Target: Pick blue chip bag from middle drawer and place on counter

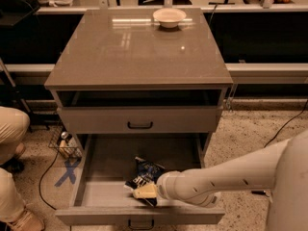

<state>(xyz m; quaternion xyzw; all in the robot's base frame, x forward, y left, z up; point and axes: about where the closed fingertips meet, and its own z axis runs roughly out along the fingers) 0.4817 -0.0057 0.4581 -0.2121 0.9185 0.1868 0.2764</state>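
Observation:
The blue chip bag (146, 173) lies crinkled on the floor of the pulled-out middle drawer (108, 196), near its front centre. My gripper (143, 192) comes in from the right on a pale arm and sits low in the drawer, right over the bag's front edge and touching or covering part of it. The counter (134, 52) is the glossy grey-brown slab on top of the cabinet, above and behind the gripper.
A cream bowl (169, 17) stands at the counter's far edge. A closed drawer front (140, 119) with a black handle is just above the open drawer. A person's legs (10, 138) are at the left. A wire rack with bottles (65, 143), cables and a blue tape X (67, 171) are on the floor.

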